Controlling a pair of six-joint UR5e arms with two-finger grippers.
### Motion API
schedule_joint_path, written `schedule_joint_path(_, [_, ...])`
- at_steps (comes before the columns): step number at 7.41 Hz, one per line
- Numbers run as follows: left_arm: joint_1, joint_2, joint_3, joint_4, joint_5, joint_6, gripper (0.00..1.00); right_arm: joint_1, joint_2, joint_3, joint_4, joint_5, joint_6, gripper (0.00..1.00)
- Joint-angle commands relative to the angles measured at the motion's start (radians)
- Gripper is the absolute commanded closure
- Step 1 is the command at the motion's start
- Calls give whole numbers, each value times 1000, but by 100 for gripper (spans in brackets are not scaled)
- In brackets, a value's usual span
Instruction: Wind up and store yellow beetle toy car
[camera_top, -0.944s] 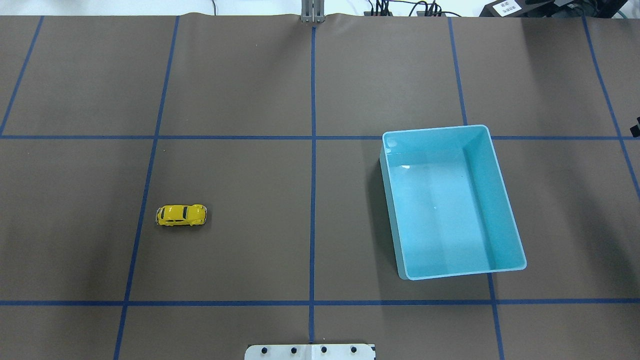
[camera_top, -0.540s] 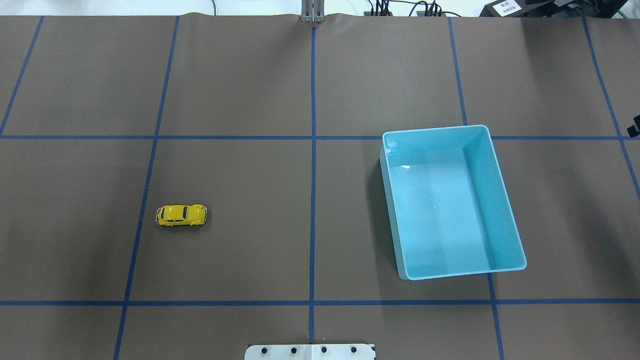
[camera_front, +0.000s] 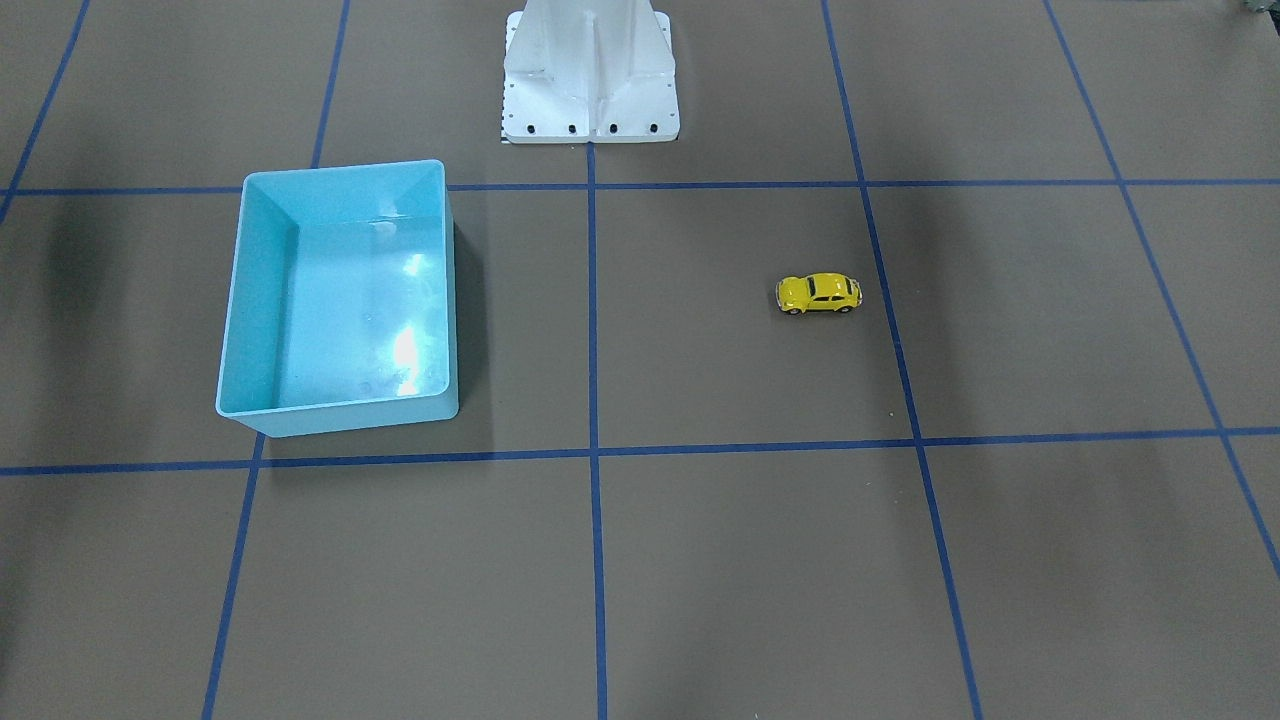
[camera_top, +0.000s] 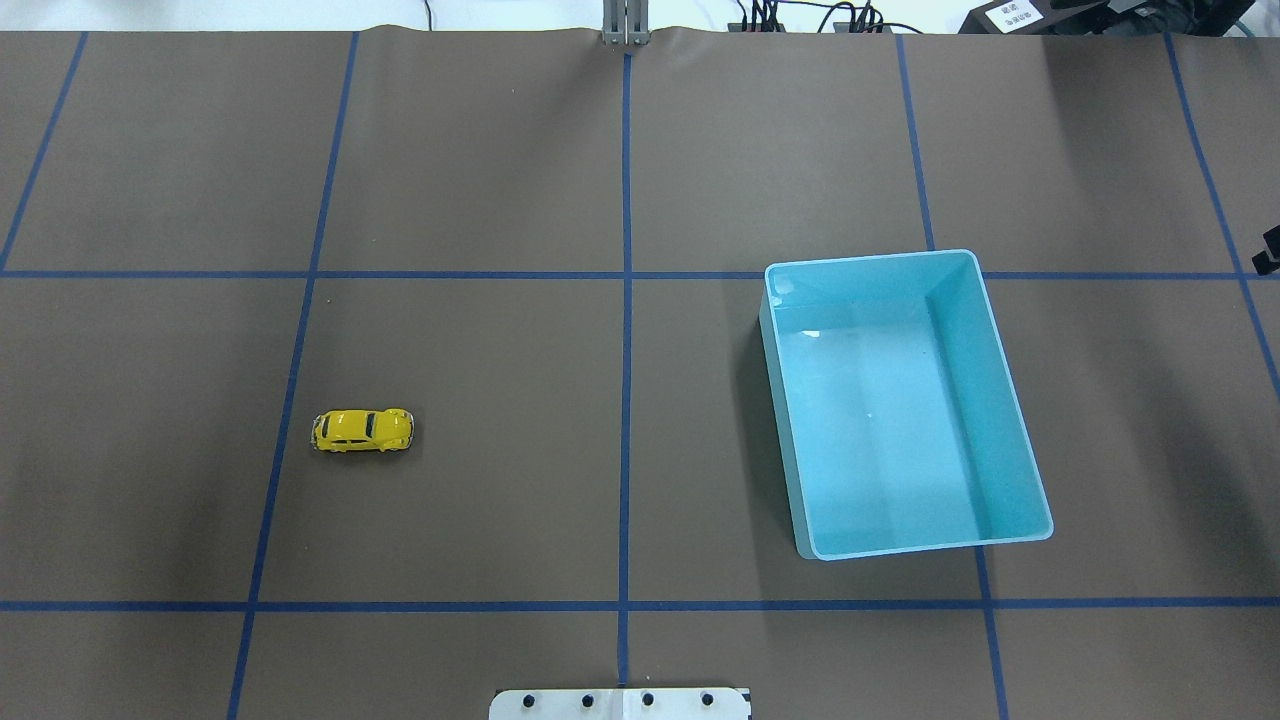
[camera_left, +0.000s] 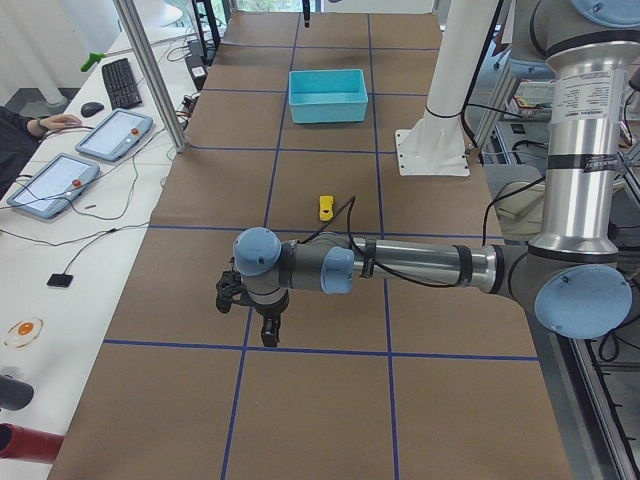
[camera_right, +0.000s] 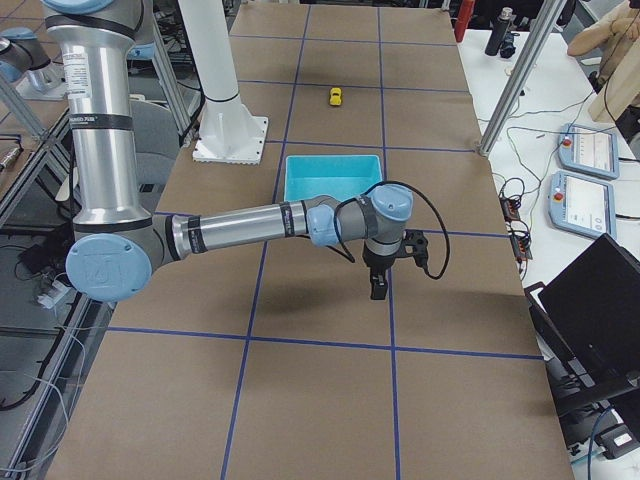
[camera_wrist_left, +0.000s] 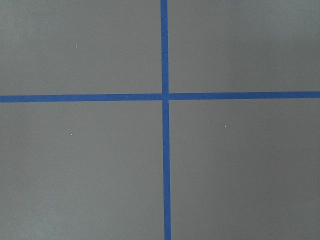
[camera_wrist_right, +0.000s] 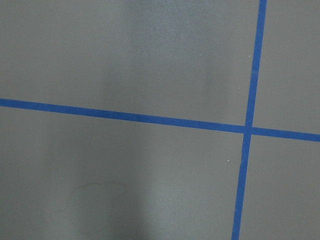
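Two grippers, left gripper (camera_left: 268, 333) and right gripper (camera_right: 377, 288), hover over table (camera_top: 500, 150); open or closed, cannot tell. Car (camera_top: 362, 431) on wheels on robot's left half, well apart from bin (camera_top: 960, 320).

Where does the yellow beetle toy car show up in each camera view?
Exterior front-facing: yellow beetle toy car right of centre, beside a blue tape line.
Overhead exterior: car in the left half, below mid-height.
Exterior left: car at centre, nearer than the light-blue bin.
Exterior right: car near the top, beyond the bin.
Left wrist-mounted: absent.
Right wrist-mounted: absent.
Shared landmark: the light-blue bin, in all four exterior views.
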Motion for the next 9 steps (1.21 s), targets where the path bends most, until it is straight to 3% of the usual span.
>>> schedule_joint_path(1, [0, 1, 0, 0, 2, 1, 0, -1, 88, 3, -149, 2, -41, 0])
schedule_joint_path(9, [-9, 12, -48, 1, 0, 1, 0, -1, 81, -7, -146, -5, -96, 0])
